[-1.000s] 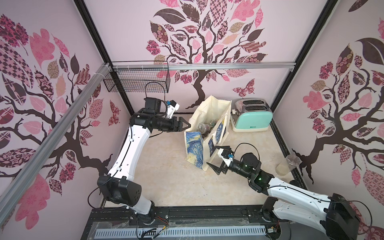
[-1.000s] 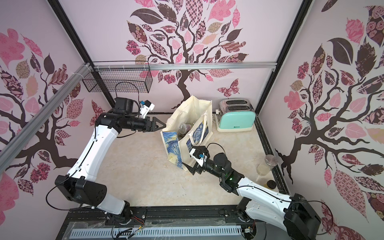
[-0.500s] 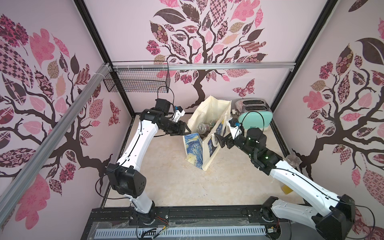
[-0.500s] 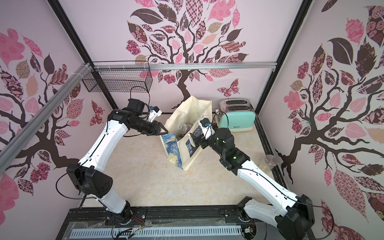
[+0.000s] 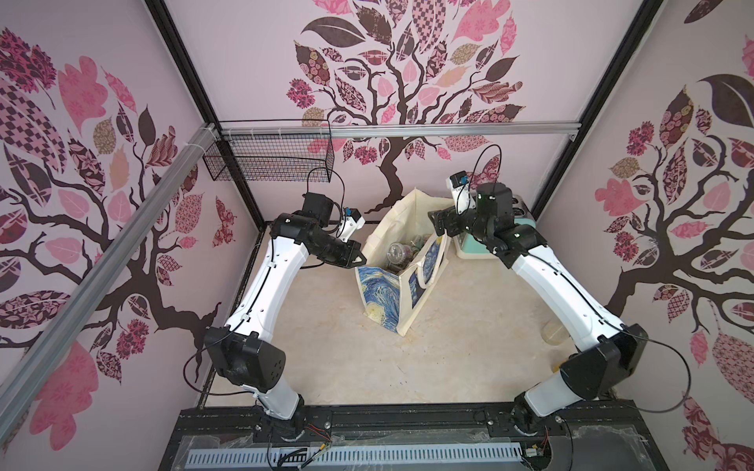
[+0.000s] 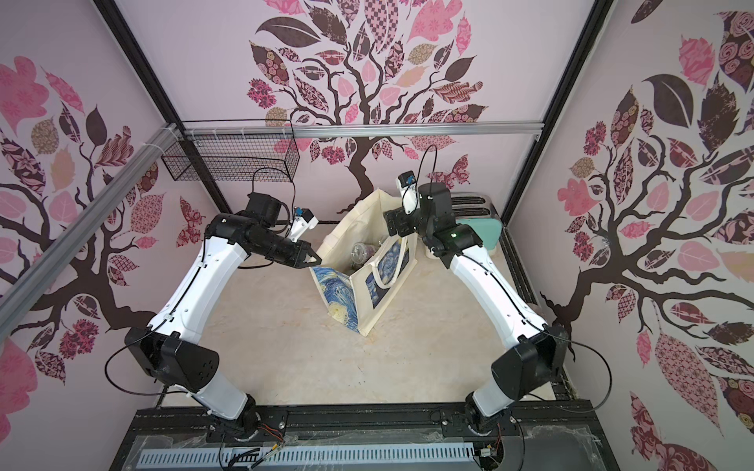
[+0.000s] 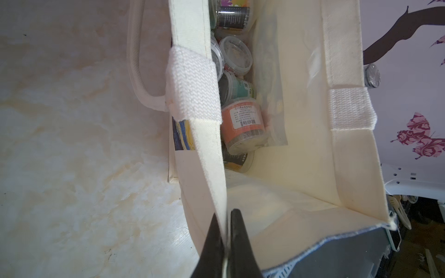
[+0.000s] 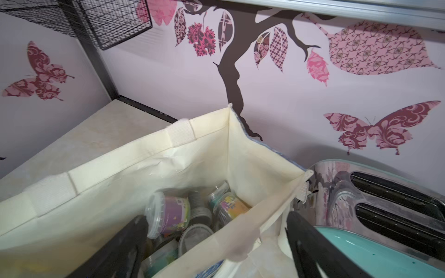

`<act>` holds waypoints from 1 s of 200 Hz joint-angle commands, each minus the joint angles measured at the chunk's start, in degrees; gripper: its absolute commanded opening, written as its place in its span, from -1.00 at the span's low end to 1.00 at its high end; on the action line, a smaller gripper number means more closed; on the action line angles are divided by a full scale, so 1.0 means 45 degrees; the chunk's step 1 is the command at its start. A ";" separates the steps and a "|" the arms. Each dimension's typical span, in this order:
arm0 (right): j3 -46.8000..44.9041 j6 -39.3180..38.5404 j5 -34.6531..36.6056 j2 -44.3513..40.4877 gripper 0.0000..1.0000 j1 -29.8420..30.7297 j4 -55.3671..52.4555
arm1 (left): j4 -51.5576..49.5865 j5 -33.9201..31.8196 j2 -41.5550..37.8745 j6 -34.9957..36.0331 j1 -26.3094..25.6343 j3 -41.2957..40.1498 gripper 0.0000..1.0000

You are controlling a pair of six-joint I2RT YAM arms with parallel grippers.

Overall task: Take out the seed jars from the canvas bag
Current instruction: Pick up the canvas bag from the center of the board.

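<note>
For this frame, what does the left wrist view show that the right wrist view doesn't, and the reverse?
Left wrist only: the left gripper shut on the rim of the canvas bag, and an orange-labelled jar. Right wrist only: the open right gripper, the slots and teal side of the toaster, the wire basket. Both: the bag's cream inside with seed jars piled in it.
</note>
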 commanded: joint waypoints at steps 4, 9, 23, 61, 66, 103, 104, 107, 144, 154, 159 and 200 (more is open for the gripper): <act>0.2521 -0.0245 0.0098 0.1785 0.78 -0.0344 -0.2589 | 0.0071 -0.0094 -0.0667 0.1350 -0.0003 0.0581 -1.00; 0.3083 -0.0217 0.0075 0.2159 0.76 -0.0464 -0.2977 | 0.0179 -0.0036 -0.0733 0.1543 -0.0015 0.0576 -1.00; 0.4286 -0.0293 0.0038 0.3020 0.73 -0.0712 -0.3649 | 0.0295 0.0222 -0.0936 0.2330 -0.0011 0.0577 -1.00; 0.8014 -0.0786 -0.0920 0.5324 0.70 -0.1001 -0.6215 | -0.0711 0.1898 -0.0938 0.4881 -0.0011 0.1087 -1.00; 0.8324 -0.0785 -0.1069 0.5562 0.68 -0.1012 -0.6410 | -0.0817 0.2012 -0.0873 0.5040 -0.0011 0.1287 -1.00; 0.8557 -0.0864 -0.2507 0.5990 0.41 -0.1031 -0.7099 | -0.0777 0.2246 -0.0685 0.4970 -0.0025 0.2036 -1.00; 0.8537 -0.0864 -0.2550 0.5985 0.40 -0.1031 -0.7111 | -0.0777 0.2236 -0.0664 0.4995 -0.0018 0.2058 -1.00; 0.8476 -0.0896 -0.2661 0.5981 0.38 -0.1031 -0.7149 | -0.0833 0.2213 -0.0626 0.5054 -0.0011 0.2131 -1.00; 0.8236 -0.0757 -0.2446 0.5942 -0.16 -0.1030 -0.7738 | -0.1011 0.1562 -0.0321 0.5343 -0.0010 0.3082 -1.00; 0.7969 -0.0624 -0.2349 0.5748 -0.32 -0.1028 -0.7780 | -0.0995 0.1370 -0.0245 0.5408 -0.0020 0.3267 -1.00; 0.7716 -0.0566 -0.2284 0.5609 -0.40 -0.1039 -0.7710 | -0.0973 0.1285 -0.0220 0.5496 -0.0015 0.3335 -1.00; 0.4335 0.0187 -0.2015 0.3609 -0.74 -0.1031 -0.6300 | -0.0934 0.0420 0.0124 0.6303 0.0008 0.3828 -1.00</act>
